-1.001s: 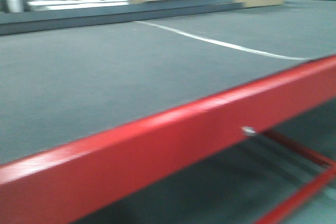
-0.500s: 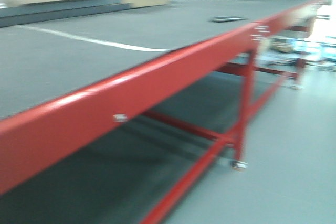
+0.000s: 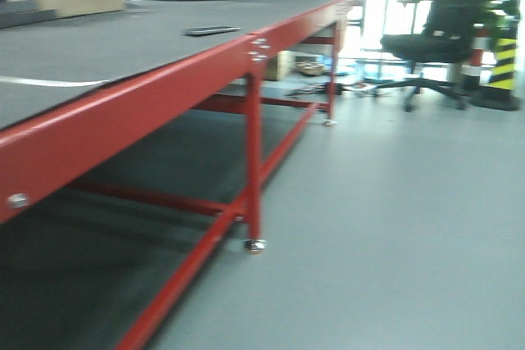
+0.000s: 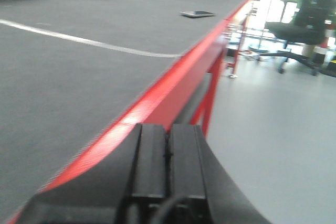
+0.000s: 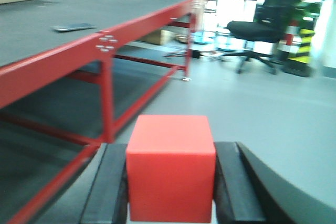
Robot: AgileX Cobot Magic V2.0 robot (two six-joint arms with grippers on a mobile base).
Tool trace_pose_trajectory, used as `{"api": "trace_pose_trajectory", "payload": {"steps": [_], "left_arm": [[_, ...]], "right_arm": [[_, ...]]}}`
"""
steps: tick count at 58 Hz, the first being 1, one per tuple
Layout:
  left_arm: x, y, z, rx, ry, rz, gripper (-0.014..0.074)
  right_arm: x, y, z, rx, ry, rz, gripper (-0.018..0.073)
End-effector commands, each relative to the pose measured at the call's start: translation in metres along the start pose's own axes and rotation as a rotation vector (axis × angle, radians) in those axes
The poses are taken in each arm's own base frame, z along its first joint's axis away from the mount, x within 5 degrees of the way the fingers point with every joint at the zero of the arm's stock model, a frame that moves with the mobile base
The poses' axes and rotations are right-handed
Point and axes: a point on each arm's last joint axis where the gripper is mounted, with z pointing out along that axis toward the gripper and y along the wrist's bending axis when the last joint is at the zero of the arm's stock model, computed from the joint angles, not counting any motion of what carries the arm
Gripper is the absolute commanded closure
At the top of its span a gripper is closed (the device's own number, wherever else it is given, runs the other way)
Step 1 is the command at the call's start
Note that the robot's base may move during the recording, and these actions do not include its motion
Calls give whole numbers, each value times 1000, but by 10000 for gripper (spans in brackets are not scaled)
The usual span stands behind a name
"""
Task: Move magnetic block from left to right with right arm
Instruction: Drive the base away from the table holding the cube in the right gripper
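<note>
The magnetic block (image 5: 170, 167), a plain red cube, sits clamped between the two black fingers (image 5: 110, 182) of my right gripper (image 5: 170, 153) in the right wrist view. It is held in the air, off the table's edge and above the grey floor. In the left wrist view my left gripper (image 4: 168, 135) is shut with its two black pads pressed together and nothing between them, hovering over the red table edge (image 4: 157, 95). The front view shows neither gripper nor the block.
A long red-framed table (image 3: 123, 96) with a dark grey top carries a flat dark phone-like object (image 3: 212, 30) and a white line (image 4: 79, 39). Its red leg (image 3: 253, 170) ends on a round metal foot. A black office chair (image 3: 426, 47) and a striped post (image 3: 502, 55) stand on the floor at right.
The front view has swung to the right: the table top that filled the picture has slid left, and the table leg, the open floor and the chair have come into sight.
</note>
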Motion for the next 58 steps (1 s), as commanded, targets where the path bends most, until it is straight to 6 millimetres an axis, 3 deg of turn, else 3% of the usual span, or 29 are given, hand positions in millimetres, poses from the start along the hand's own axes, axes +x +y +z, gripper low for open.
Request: {"api": "trace_pose_trajectory", "payload": {"steps": [1,58], "left_arm": [[-5,0,-1,3,-85,-5,713],[-5,0,-1,3,-85,-5,713]], "right_arm": [[-18,0,-1,7,-109,-12,232],[-18,0,-1,7,-109,-12,232]]}}
